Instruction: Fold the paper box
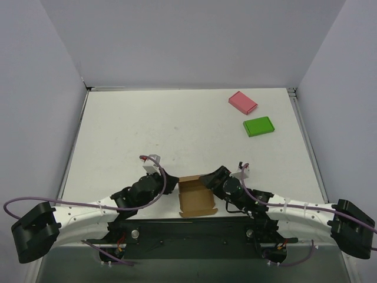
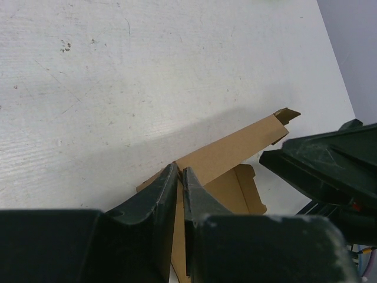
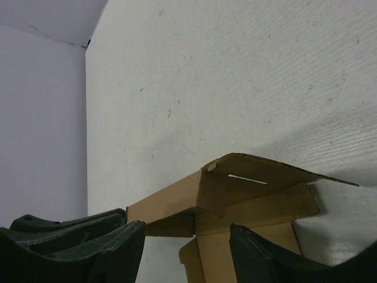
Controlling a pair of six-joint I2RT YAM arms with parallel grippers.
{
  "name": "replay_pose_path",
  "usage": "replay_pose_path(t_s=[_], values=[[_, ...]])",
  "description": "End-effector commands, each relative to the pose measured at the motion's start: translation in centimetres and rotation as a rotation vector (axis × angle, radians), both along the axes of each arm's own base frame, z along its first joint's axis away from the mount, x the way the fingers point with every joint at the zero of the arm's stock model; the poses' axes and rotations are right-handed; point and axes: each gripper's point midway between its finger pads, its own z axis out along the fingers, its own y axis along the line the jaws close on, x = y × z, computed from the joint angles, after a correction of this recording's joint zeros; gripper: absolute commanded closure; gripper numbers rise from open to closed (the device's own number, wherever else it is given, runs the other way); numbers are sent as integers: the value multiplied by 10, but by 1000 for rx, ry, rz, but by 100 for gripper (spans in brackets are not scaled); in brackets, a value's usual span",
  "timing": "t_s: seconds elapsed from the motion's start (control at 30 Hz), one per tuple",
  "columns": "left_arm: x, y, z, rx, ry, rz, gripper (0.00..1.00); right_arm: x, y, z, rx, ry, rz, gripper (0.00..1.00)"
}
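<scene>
Pinching paper box [image 1: 196, 199] wall: left hand [image 2: 180, 170]; right hand [image 3: 187, 227] apart; box partly hidden

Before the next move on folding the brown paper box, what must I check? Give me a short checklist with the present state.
1. The left hand pinches a wall of the paper box: ok.
2. The right hand is open, with the box between its sides: ok.
3. The right hand touches the cardboard: cannot tell.
4. The slotted flap is folded shut: not ok, it stands raised.
5. The pink box and the green box lie apart from the work: ok.
</scene>
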Motion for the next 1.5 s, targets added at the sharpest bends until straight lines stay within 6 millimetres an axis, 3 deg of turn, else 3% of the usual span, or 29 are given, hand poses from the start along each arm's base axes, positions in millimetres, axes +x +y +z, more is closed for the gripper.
replay_pose_path(t_s=[0.0,0.17,0.37,0.43,0.6,0.77,1.2,1.47], values=[[2,1,-8,82,5,-5,82,-11,-28,-12,-177,-73,7,39],[2,-1,-8,89,2,-11,82,-20,-40,-19,-230,-128,75,40],[0,-1,-11,95,3,-25,82,-18,-53,-35,-314,-118,75,54],[1,-2,-12,96,0,-28,82,-16,-50,-37,-332,-126,112,59],[0,-2,-13,99,2,-35,82,-3,-41,-29,-364,-146,112,61],[-1,-3,-11,97,0,-40,82,3,-34,-36,-403,-128,142,61],[-2,-3,-12,95,0,-43,82,8,-43,-55,-455,-95,121,58],[-1,-4,-11,92,-3,-44,82,11,-22,-56,-445,-155,220,65]])
